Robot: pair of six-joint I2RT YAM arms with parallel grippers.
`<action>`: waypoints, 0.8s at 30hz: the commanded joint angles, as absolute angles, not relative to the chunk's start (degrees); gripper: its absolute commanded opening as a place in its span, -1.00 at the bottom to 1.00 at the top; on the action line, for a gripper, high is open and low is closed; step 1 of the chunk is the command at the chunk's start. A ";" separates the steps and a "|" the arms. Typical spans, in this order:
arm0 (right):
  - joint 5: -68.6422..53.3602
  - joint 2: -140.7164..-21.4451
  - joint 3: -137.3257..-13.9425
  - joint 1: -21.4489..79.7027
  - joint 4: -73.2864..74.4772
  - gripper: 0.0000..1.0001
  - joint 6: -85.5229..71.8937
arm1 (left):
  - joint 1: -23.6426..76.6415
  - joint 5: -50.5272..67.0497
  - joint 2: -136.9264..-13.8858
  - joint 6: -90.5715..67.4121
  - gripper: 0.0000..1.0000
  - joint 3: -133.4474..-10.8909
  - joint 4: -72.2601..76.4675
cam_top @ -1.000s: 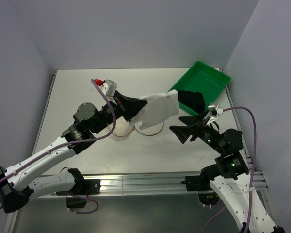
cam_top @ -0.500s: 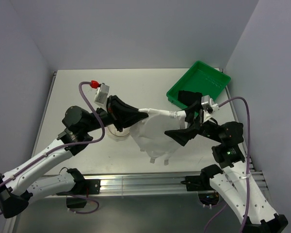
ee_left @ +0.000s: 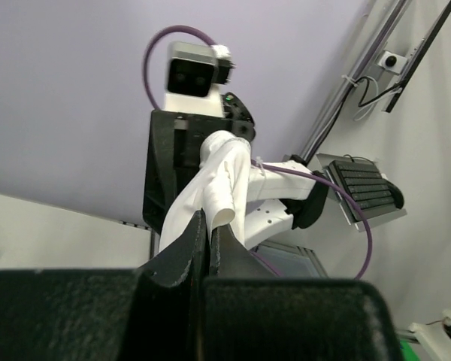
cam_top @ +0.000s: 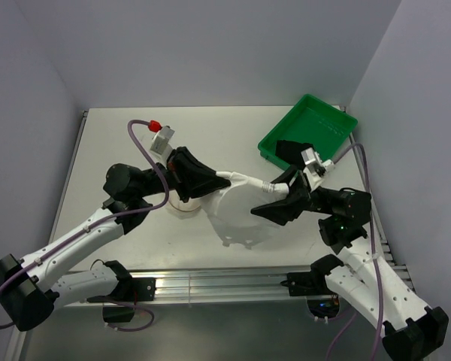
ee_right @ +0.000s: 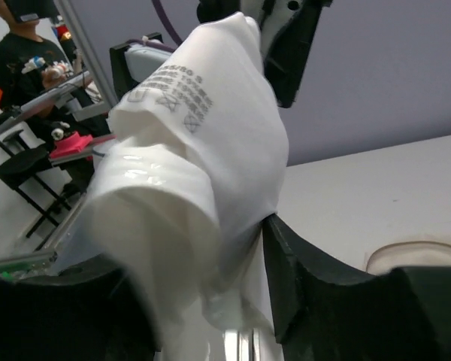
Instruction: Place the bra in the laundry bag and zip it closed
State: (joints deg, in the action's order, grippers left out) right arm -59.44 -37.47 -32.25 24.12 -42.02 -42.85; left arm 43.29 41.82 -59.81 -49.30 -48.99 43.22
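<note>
1. The laundry bag (cam_top: 237,214) hangs in the air over the middle of the table (cam_top: 135,135), pinched at its upper edge by the left gripper, with the right gripper closing on it. Once both arms pull, my worry is the thin mesh slipping out of one grip or straining at a seam.
2. Its long axis is that upper edge, which runs left to right and dips slightly toward the right arm. The body sags down from it. I cannot tell which way the zip opening faces.
3. The green tray (cam_top: 323,120) sits at the far right corner, well apart from the bag.
4. The bra (cam_top: 295,153) lies bunched at the tray's near end. To fetch it one arm must leave the bag, and the bag would likely collapse shut.
5. The left gripper (cam_top: 220,176) is clamped on the bag fabric, and the right gripper (cam_top: 274,188) is still closing on it.
</note>
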 commanded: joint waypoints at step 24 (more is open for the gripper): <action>-25.76 -49.92 -36.21 26.28 -28.39 -1.00 -36.83 | 25.16 -7.64 -53.96 -39.72 0.81 -46.41 -8.51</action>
